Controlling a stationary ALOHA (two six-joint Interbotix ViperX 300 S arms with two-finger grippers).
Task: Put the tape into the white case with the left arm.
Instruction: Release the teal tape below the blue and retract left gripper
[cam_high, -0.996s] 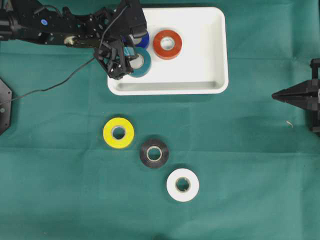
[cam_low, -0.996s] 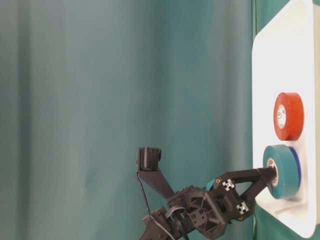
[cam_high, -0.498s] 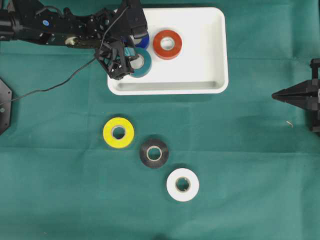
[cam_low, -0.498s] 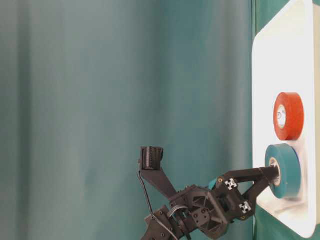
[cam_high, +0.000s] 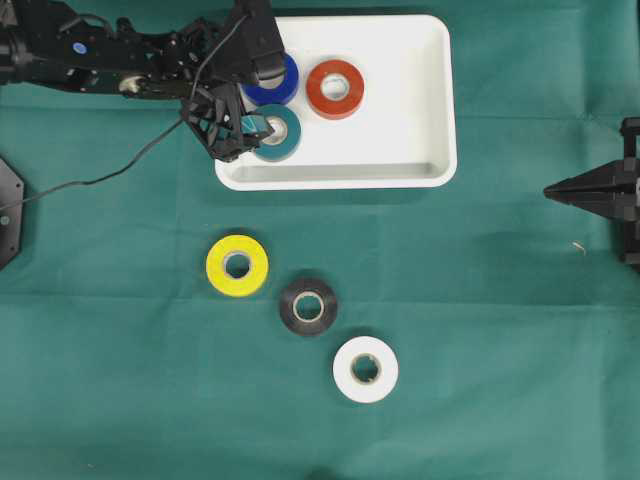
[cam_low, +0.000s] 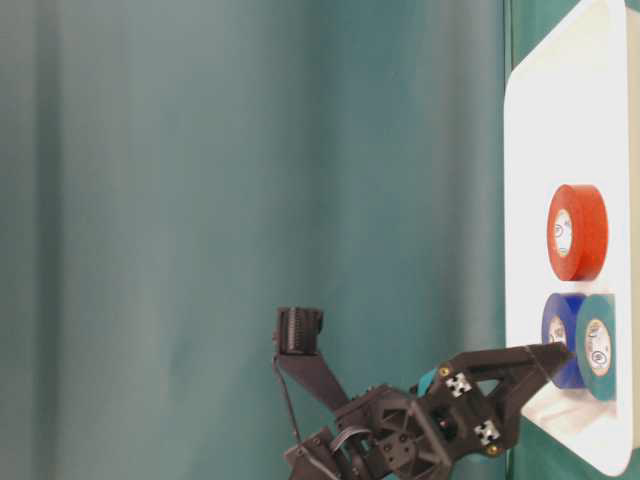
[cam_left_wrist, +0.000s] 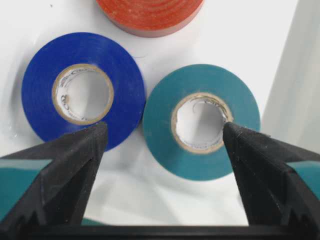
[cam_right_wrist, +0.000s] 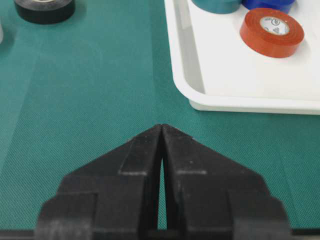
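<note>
Overhead view: the large shallow white plastic case (cam_high: 400, 100) with rounded corners sits on the green cloth tabletop (cam_high: 480, 330). Three rolls lie flat inside it: a teal tape roll (cam_high: 277, 133) near the left wall, a dark blue tape roll (cam_high: 273, 82) just above it, and an orange-red tape roll (cam_high: 334, 88) to the right of the blue one. The left tool (cam_high: 243, 125), at the end of the black jointed left arm (cam_high: 110, 65), hangs over the case's left edge, partly covering the teal roll. On the cloth below the case lie a yellow tape roll (cam_high: 237, 265), a black tape roll (cam_high: 308, 306) and a white tape roll (cam_high: 365, 369), in a diagonal line. The right tool (cam_high: 560, 190) waits at the far right, well apart from everything.

Table-level view: the left tool's fingertips (cam_low: 552, 353) point at the blue and teal rolls.

Left wrist view: the left tool is released, its jaws spread wide, with the teal roll lying free between them, and the blue roll just beside it.

Right wrist view: the right tool is clenched on nothing, its pointed fingers pressed together above bare cloth.
</note>
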